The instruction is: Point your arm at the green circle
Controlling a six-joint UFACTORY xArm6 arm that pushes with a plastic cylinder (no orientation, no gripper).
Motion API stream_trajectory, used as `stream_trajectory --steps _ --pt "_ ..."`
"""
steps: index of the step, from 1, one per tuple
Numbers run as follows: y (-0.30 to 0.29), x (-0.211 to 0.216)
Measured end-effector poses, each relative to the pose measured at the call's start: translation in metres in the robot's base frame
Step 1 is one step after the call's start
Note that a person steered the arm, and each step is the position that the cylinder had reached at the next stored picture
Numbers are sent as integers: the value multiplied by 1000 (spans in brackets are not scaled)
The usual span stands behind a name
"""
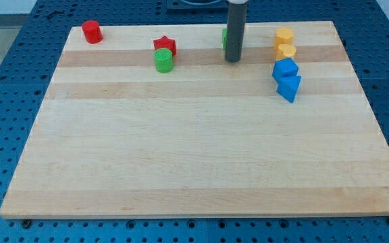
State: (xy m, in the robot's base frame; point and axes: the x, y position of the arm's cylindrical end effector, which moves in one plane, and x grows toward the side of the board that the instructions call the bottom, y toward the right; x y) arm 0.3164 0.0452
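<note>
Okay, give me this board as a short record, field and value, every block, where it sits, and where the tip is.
board: wooden board on a blue pegboard
my tip: near the view's top, centre
red cylinder: top left corner
red star: left of my tip
green circle: just below the red star, well left of my tip
green block: mostly hidden behind the rod, shape unclear
yellow blocks: and, right of my tip
blue blocks: and, below the yellow ones

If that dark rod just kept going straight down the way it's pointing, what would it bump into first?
My tip points straight down, so it would meet only the wooden board, which it seems already to touch. A green block peeks out behind the rod; the green circle sits to the view's left.
</note>
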Motion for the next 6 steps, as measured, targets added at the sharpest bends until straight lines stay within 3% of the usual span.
stream_trajectory --steps 1,3,4,6 --pt "-49 30" --pt "-172 37" --pt "-188 21" --pt "-149 16"
